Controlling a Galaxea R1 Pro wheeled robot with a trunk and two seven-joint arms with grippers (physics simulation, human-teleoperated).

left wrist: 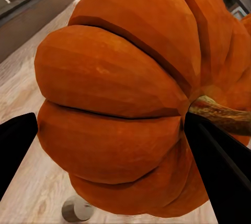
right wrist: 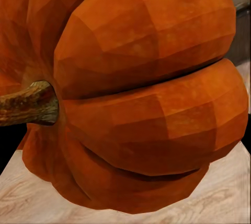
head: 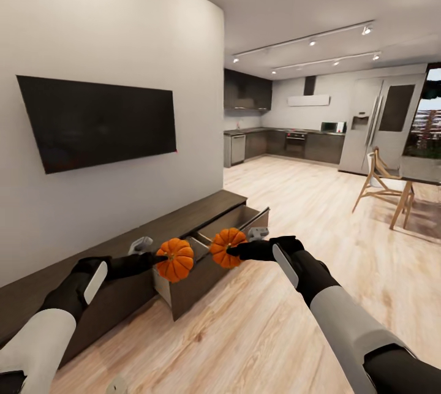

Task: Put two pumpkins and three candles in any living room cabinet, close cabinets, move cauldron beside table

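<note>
One pumpkin [head: 176,259] is clenched by the left gripper [head: 156,257], the other pumpkin [head: 227,247] by the right gripper [head: 236,251], both held beside the open cabinet [head: 202,241]. They are judged light and rigid, best gripped across the ribs near the stem.

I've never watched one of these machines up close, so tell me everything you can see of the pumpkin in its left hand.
The left pumpkin is small, bright orange and deeply ribbed, with a faceted skin and a short brownish stem. It hangs in the air, tipped on its side, clamped in the left gripper, just in front of the open cabinet drawer, beside the right pumpkin.
</note>
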